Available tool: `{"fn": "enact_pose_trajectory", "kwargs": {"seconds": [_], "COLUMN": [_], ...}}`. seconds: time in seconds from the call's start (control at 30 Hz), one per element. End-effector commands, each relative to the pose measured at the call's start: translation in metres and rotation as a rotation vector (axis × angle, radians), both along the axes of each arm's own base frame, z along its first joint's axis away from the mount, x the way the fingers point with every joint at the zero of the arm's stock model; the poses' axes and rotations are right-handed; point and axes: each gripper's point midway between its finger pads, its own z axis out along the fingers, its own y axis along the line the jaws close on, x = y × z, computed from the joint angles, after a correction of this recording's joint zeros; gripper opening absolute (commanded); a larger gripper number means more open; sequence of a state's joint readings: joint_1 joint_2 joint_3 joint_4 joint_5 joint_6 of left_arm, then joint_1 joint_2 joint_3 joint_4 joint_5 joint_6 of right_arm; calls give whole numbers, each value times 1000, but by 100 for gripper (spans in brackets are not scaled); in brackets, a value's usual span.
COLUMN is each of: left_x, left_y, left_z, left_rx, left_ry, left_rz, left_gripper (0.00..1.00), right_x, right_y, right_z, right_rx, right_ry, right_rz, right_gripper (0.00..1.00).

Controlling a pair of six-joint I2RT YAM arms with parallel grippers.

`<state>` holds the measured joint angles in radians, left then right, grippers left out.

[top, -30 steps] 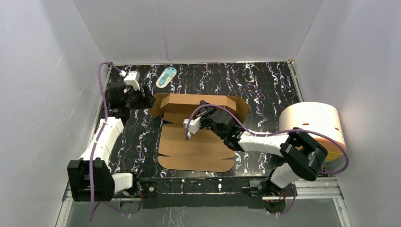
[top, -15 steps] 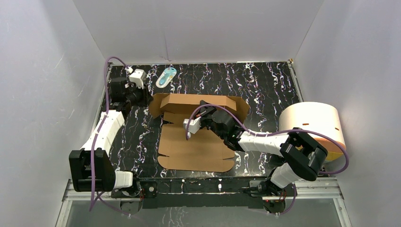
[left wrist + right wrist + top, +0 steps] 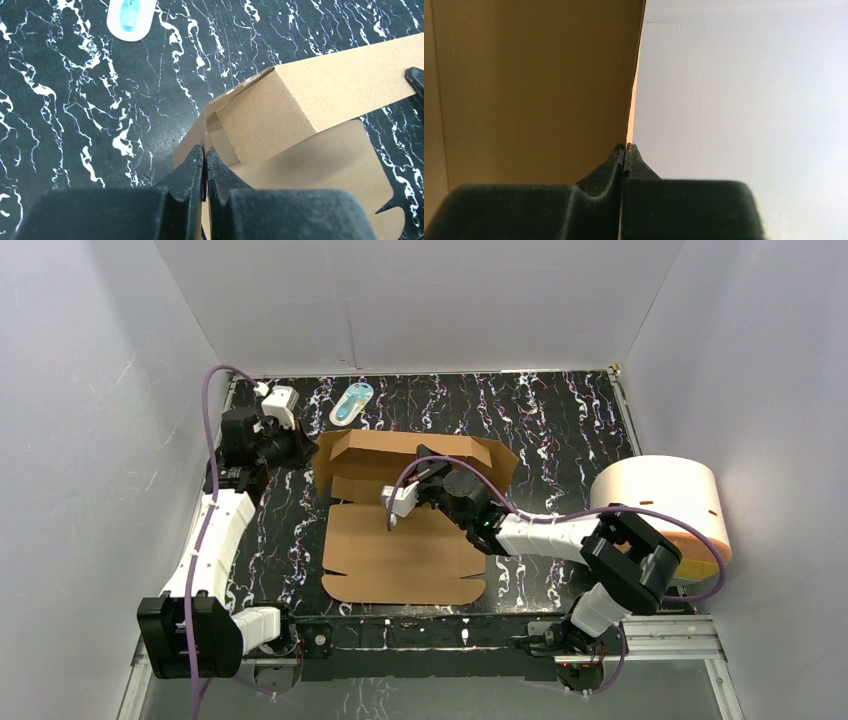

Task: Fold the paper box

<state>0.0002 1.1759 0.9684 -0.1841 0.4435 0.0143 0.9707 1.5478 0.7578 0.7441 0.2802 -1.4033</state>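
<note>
The paper box (image 3: 400, 555) is brown cardboard in the middle of the table. Its front panel lies flat and its rear wall (image 3: 400, 450) stands raised. My left gripper (image 3: 304, 448) is at the box's left end, shut on the thin edge of the side flap. In the left wrist view its tips (image 3: 205, 150) pinch that flap, with the folded corner (image 3: 260, 120) just beyond. My right gripper (image 3: 428, 466) reaches over the flat panel and is shut on the rear wall. The right wrist view shows its tips (image 3: 625, 146) clamped on the cardboard edge (image 3: 534, 90).
A white-and-blue oval item (image 3: 351, 402) lies at the back left, also visible in the left wrist view (image 3: 131, 12). A large cream cylinder with an orange base (image 3: 660, 505) stands at the right edge. White walls enclose the black marbled table (image 3: 560, 430).
My left gripper moved in and shut on the box's left side flap. The box shifted slightly left and its rear wall stands more upright. The right gripper stayed shut on the wall.
</note>
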Motion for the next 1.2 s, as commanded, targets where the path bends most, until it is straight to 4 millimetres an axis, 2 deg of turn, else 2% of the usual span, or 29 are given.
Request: {"fn": "enact_pose_trajectory", "kwargs": {"seconds": [0.0, 0.17, 0.33, 0.5, 0.7, 0.87, 0.97, 1.1, 1.17], "left_x": [-15, -23, -33, -40, -41, -42, -36, -21, -16], "left_y": [-12, -20, -38, -44, -51, -73, -67, -57, -61], "left_z": [11, -8, -24, -32, -11, -14, -19, -9, -2], "left_rx": [-102, -157, -179, -263, -362, -436, -385, -310, -318], "left_ry": [19, 105, 170, 246, 245, 283, 266, 202, 196], "left_rz": [3, 22, 9, 75, 103, 55, 87, 112, 94], "left_gripper": [2, 3, 6, 7, 13, 15, 17, 20, 21], "right_x": [3, 11, 20, 22, 24, 25, 28, 32, 36], "right_y": [5, 3, 2, 2, -1, -1, -3, -13, -16], "right_z": [9, 15, 14, 9, 11, 19, 22, 36, 38], "right_rx": [22, 25, 28, 39, 54, 77, 79, 100, 99], "right_ry": [-26, -44, -45, -30, -51, -93, -111, -139, -142], "right_rz": [-7, -35, -72, -89, -102, -102, -119, -145, -155], "right_gripper": [2, 2, 2, 2, 2, 2, 2, 2, 2]}}
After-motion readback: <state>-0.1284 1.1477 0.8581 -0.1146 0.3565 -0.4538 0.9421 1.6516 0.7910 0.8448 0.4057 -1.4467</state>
